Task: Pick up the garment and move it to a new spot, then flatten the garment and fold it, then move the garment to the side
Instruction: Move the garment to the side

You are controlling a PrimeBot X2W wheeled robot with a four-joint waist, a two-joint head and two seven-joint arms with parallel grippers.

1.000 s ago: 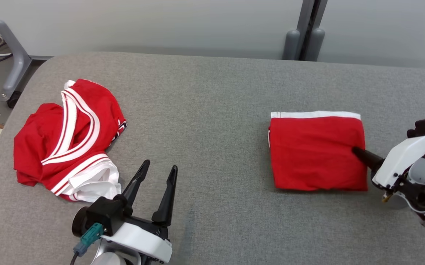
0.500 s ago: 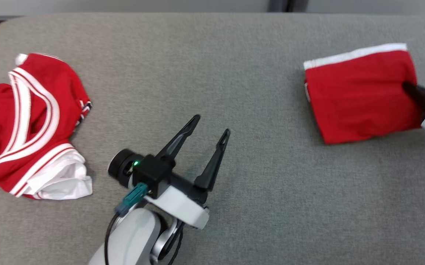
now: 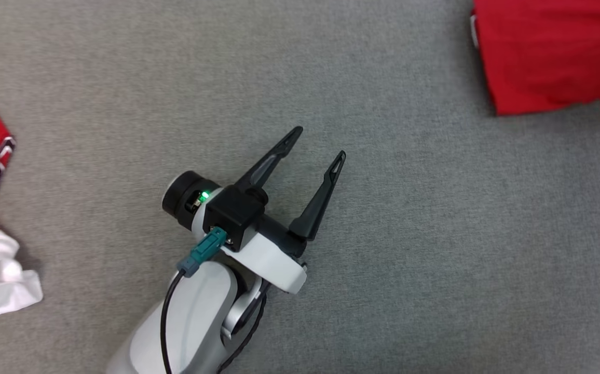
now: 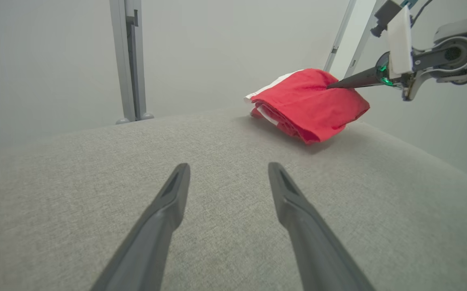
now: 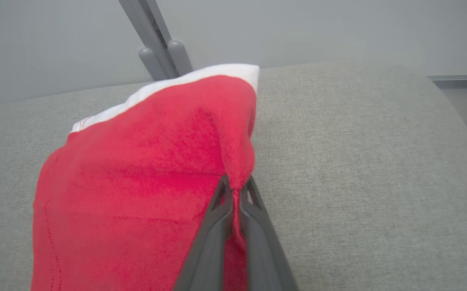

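Likely final step, move aside: folded red garment [image 3: 554, 52] at worktop [image 3: 435, 234] far right, edge pinched in closed right end effector [image 5: 236, 184]. Wide, empty left end effector [image 3: 319, 142] hovers mid-worktop. Next: slide sideways, low, keeping folds; then release.

A folded red garment [image 3: 549, 52], white band along its far edge, rests toward the right side of the grey desk [image 3: 435, 234], one edge pinched up by the right tool [image 5: 235, 186].
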